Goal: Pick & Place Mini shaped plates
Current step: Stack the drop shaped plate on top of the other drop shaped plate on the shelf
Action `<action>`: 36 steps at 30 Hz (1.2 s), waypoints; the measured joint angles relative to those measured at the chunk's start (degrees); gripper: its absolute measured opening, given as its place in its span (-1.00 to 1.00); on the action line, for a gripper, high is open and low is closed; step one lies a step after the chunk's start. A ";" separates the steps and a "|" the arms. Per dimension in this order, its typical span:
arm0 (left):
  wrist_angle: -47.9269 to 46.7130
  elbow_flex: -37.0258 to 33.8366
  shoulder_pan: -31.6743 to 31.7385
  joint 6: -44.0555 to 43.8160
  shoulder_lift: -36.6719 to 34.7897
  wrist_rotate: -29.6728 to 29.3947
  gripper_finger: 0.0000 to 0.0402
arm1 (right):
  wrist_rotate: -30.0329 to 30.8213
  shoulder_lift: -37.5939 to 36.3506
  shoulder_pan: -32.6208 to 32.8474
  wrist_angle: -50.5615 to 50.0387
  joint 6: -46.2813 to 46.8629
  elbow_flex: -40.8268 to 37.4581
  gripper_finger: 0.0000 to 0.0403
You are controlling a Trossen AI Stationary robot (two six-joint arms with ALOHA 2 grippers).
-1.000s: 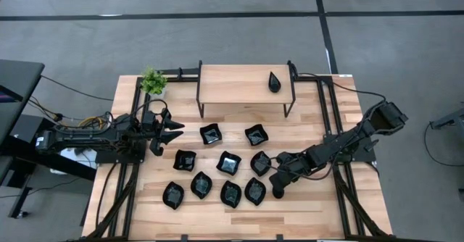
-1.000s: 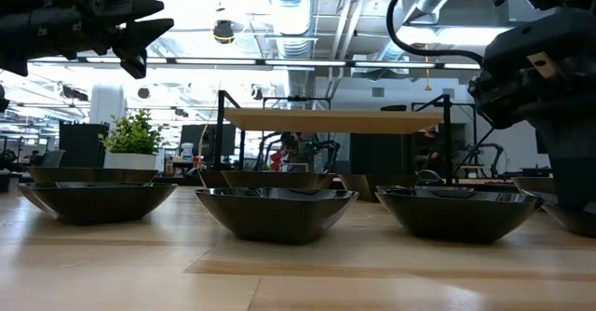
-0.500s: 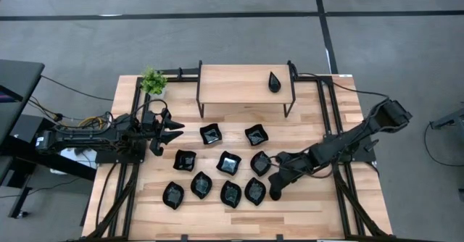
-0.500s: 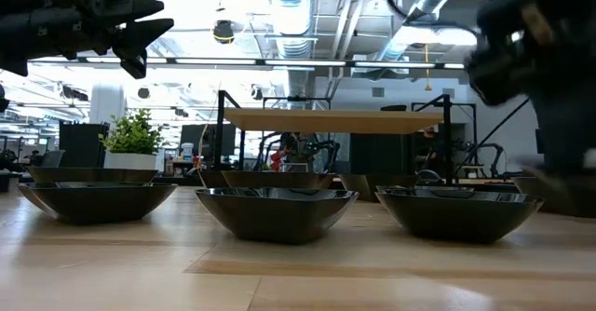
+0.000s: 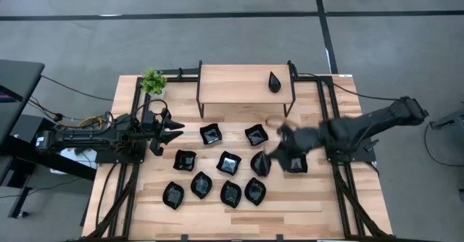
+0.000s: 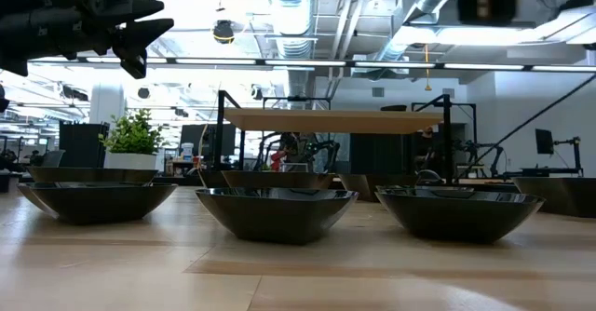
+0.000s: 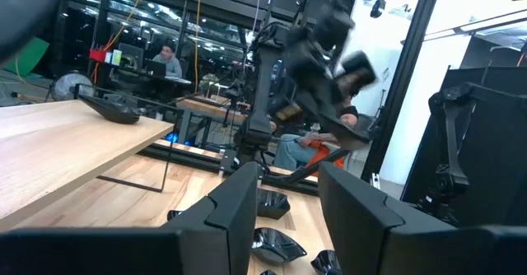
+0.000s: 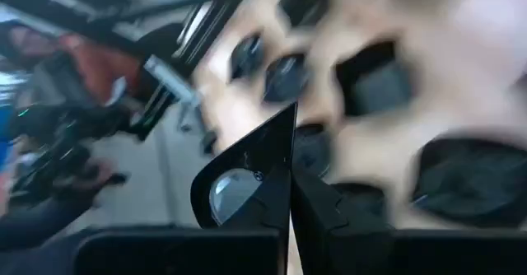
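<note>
Spanning most of the high view, the wooden table (image 5: 312, 213) carried a low wooden shelf (image 5: 243, 85) at its far edge, with a small green plant (image 5: 153, 81) beside the shelf's left end. On the shelf's right part sat one teardrop-shaped dish (image 5: 274, 82). The rest of the mini shaped plates (image 5: 229, 162) lay spread across the middle of the table in loose rows, glossy and black, apart from one another.

From the right side the right arm reached in over the table, blurred with motion. The right gripper (image 5: 279, 153) was raised above the right end of the plate group, its fingers pinched together on a black plate (image 8: 247, 188); the right wrist view showed that plate gripped by its edge between the two fingers and standing steeply tilted, with the other plates on the wood beyond it.

The left arm lay along the table's left edge. The left gripper (image 5: 171, 130) hovered just left of the plate group with its fingers parted and nothing between them, near the nearest plates but touching none.
</note>
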 joint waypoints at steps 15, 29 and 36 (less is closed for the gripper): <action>0.00 0.01 -0.02 0.00 -0.01 -0.01 -0.34 | -8.87 6.79 -41.44 -38.14 -36.47 27.90 -1.00; 0.00 0.00 -0.02 0.00 -0.02 -0.01 -0.34 | -14.30 32.25 -61.40 -49.59 -54.91 47.31 -1.00; 0.00 0.01 -0.02 0.00 -0.02 -0.01 -0.34 | -14.52 42.25 -64.31 -55.90 -59.24 55.42 -1.00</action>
